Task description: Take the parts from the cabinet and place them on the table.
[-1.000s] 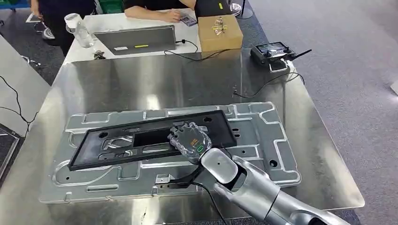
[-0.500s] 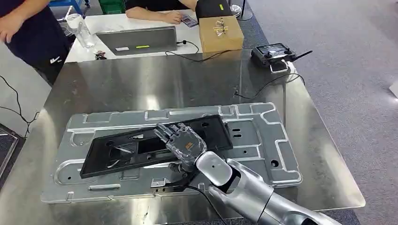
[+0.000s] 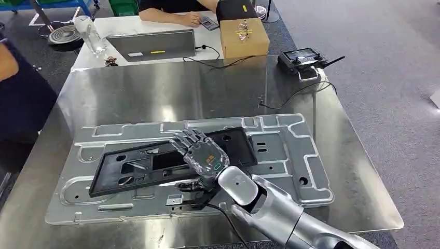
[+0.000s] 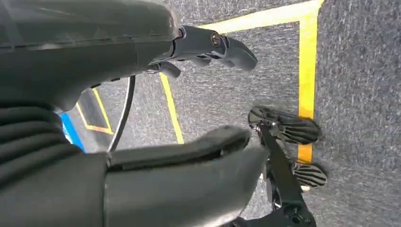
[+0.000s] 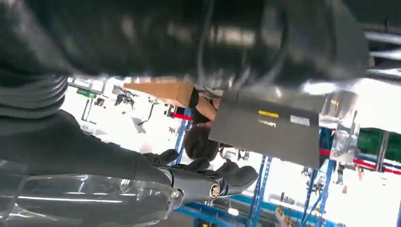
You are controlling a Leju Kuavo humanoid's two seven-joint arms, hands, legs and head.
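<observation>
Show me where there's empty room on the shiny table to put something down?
Bare steel table between the stamped metal plate and the laptop. Another strip right of the plate. Crowded: the plate's middle, under the black frame and right hand.

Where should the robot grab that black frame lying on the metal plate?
Probably the black frame's near long edge, approached from the robot's side with the right hand. It lies flat on the metal plate, and the thin rim with open cutouts lets fingers hook around.

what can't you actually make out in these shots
- Head view: the right hand covers part of the black frame, so any contact between them is hidden.
- Head view: a person is cut off by the picture's edge.
- Right wrist view: motion blur smears the near surface; the laptop label is too small to read.
</observation>
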